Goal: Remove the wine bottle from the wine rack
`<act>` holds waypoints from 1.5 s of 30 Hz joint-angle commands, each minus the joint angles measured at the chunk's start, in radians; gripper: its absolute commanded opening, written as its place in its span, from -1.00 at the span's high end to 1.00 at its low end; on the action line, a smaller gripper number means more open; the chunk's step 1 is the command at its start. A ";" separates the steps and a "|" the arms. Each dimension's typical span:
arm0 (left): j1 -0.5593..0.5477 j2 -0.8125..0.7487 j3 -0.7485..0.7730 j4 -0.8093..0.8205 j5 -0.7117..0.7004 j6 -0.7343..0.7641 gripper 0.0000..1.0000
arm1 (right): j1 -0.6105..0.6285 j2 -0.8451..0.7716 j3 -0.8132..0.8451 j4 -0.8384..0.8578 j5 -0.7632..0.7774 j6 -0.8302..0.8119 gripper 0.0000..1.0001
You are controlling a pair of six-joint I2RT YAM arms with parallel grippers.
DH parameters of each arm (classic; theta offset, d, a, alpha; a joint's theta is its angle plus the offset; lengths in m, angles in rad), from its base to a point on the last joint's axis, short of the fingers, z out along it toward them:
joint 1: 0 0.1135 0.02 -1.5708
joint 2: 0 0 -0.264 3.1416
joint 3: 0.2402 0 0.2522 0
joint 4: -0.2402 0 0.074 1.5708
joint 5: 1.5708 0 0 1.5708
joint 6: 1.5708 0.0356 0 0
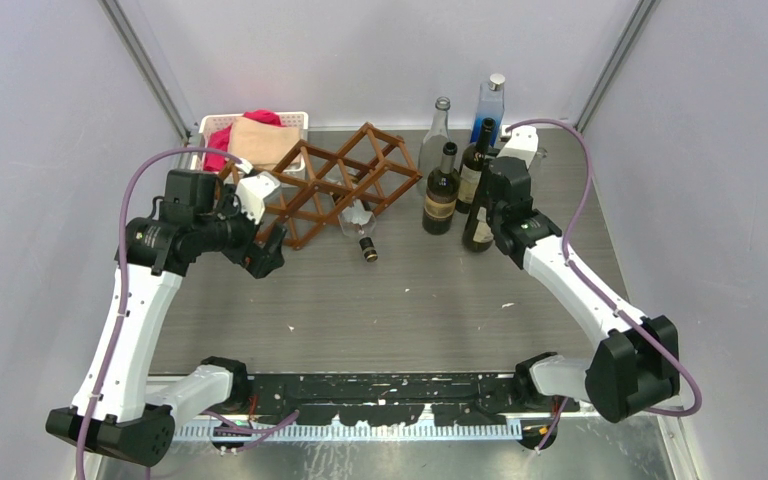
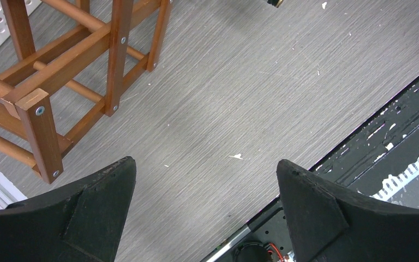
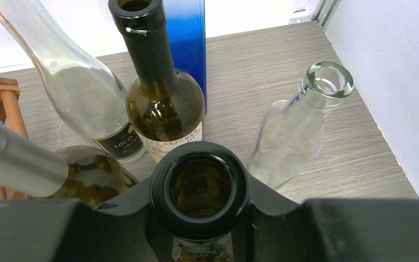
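Top external view: a clear bottle (image 1: 359, 222) is seen lying in a low cell of the wine rack (image 1: 332, 178), neck poking out, so removal is judged unfinished. The right gripper (image 1: 488, 203) is clamped on an upright dark bottle (image 1: 478, 233) among crowded standing bottles (image 1: 441, 195). The left gripper (image 1: 268, 260) is held apart beside the rack.

Left arm (image 1: 132, 318): rises from the near-left base, wrist bent inward.
Left gripper (image 2: 206, 165): pointing down, fingers (image 2: 95, 210) spread wide, nothing between them.
Right arm (image 1: 572, 282): reaches far forward from the near-right base.
Right gripper (image 3: 199, 188): fingers clasp the neck of a dark bottle (image 3: 199, 149).
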 commanded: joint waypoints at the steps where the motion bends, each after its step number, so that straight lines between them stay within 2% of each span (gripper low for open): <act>1: 0.003 -0.016 0.004 0.053 -0.004 0.009 -0.99 | -0.012 0.000 0.008 0.250 -0.013 -0.009 0.99; 11: 0.003 -0.016 0.003 0.054 0.008 0.013 -0.99 | -0.017 0.038 -0.006 0.277 -0.013 -0.034 0.96; 12: 0.003 -0.015 0.004 0.052 0.008 0.013 -0.99 | -0.016 0.037 -0.013 0.276 -0.012 -0.036 0.87; 14: 0.003 -0.010 0.008 0.048 0.007 0.013 -0.99 | -0.016 0.029 -0.027 0.277 -0.013 -0.043 0.50; 17: 0.003 0.001 0.021 0.039 0.009 0.010 -0.99 | -0.017 0.008 -0.040 0.264 -0.015 -0.041 0.09; 19: 0.003 0.004 0.026 0.037 0.011 0.008 -0.99 | -0.017 -0.007 -0.043 0.253 -0.019 -0.040 -0.35; 21: 0.003 0.004 0.028 0.038 0.012 0.007 -0.99 | -0.016 -0.028 -0.038 0.236 -0.027 -0.038 -0.65; 24: 0.003 0.007 0.035 0.035 0.009 0.007 -0.99 | -0.015 -0.073 -0.010 0.180 -0.028 -0.028 -0.98; 31: 0.003 0.058 0.092 0.014 0.000 -0.021 -0.99 | 0.000 -0.190 0.152 -0.026 -0.053 0.088 -1.00; 34: 0.003 0.066 0.097 0.031 0.001 -0.032 -0.99 | 0.094 -0.197 0.228 -0.142 -0.058 0.138 -1.00; 36: 0.003 0.074 0.099 0.039 0.000 -0.035 -0.99 | 0.187 -0.162 0.288 -0.225 -0.062 0.158 -1.00; 38: 0.003 0.082 0.105 0.040 -0.003 -0.039 -0.99 | 0.248 -0.119 0.331 -0.297 -0.141 0.222 -0.97; 40: 0.003 0.088 0.107 0.039 -0.003 -0.041 -0.99 | 0.290 -0.055 0.355 -0.351 -0.264 0.282 -0.93; 45: 0.003 0.074 0.088 0.054 -0.005 -0.036 -0.99 | 0.382 0.131 0.380 -0.424 -0.407 0.341 -0.91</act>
